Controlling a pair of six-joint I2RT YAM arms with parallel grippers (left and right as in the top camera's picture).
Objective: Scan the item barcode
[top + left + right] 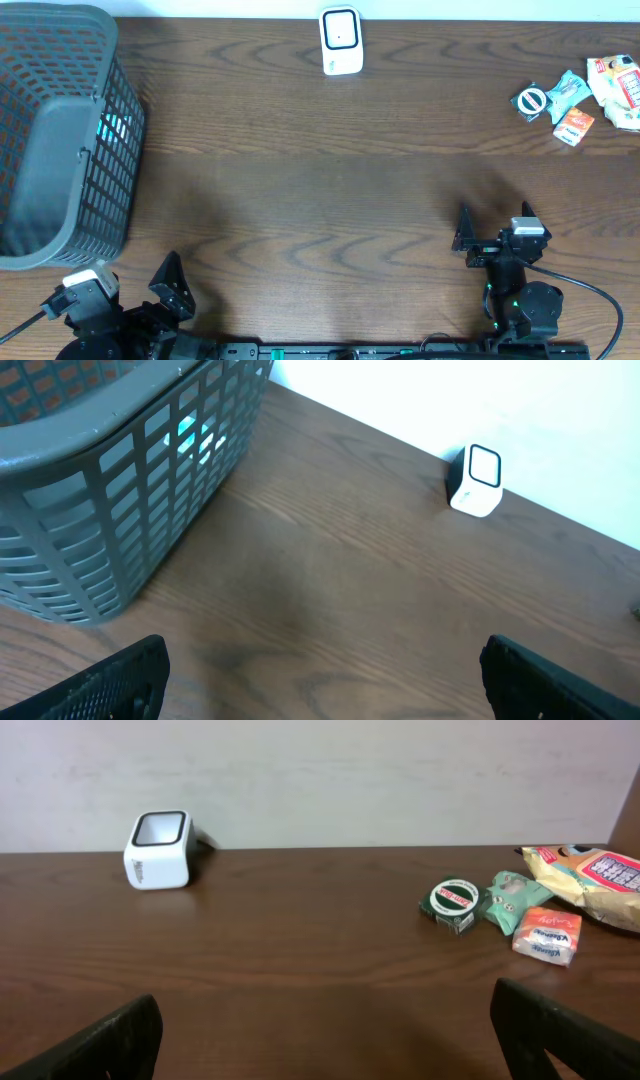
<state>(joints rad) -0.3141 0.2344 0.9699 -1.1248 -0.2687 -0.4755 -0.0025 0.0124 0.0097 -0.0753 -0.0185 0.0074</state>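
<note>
The white scanner [340,41] stands at 12 o'clock on the dark wooden tabletop [320,190], close to the far edge. Its pale, dark-framed window faces up and forward, and no lettering on it can be read.

The items lie in a cluster at 2 o'clock, well apart from the scanner:
- A green packet [531,102] has a round white ring label crossed by a red band. The words on it are too small to read.
- A teal packet [570,90] lies just beside the green one, with a small pale print that is illegible.
- An orange packet [574,125] carries white script that cannot be made out.
- A snack bag [618,90] at the edge of the overhead view has a red and white label panel, and its text is unreadable.

No barcode can be made out on any of them.

A grey mesh basket [115,170] sits at 9 o'clock, and something cyan [115,128] shows through its wall.

The left tool [325,665] is at 7 o'clock and the right tool [325,1020] at 5 o'clock. Both have their jaws spread wide, hold nothing, and are well apart from the items.
</note>
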